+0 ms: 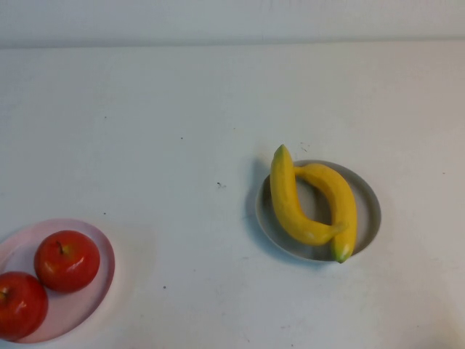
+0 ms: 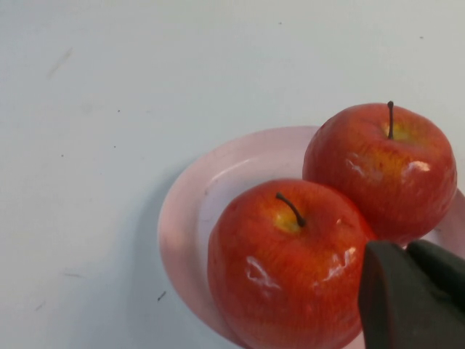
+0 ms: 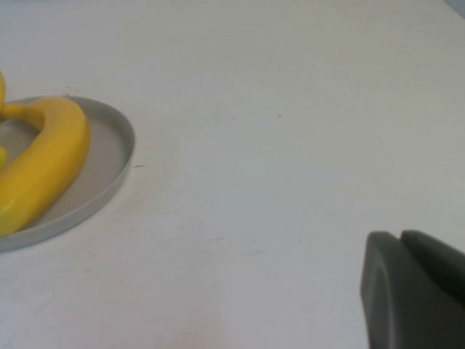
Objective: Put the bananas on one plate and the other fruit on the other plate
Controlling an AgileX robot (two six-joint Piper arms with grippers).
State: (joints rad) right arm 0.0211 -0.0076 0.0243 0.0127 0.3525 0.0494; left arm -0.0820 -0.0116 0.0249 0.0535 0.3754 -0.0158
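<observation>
— Two yellow bananas are seen lying together on the grey-blue plate, right of centre in the high view. How are they arranged?

— They are curved toward each other and touch at both ends, so that a bare patch of plate is enclosed between them. One green tip is pushed past the plate's upper left rim, the other past its lower rim.

— And the red apples?

— Both are set on the pale pink plate at the lower left of the high view, side by side and touching, stems up. The plate is partly cut off by the frame's edge. The two plates are placed well apart on the white counter.

— Where are the grippers found?

— Neither is shown in the high view. The left gripper is seen at the lower right of the left wrist view, just beside the nearer apple, its fingers clenched together with nothing between them. The right gripper is seen at the lower right of the right wrist view, over bare counter, well apart from the grey-blue plate, fingers likewise pressed closed and empty.
</observation>
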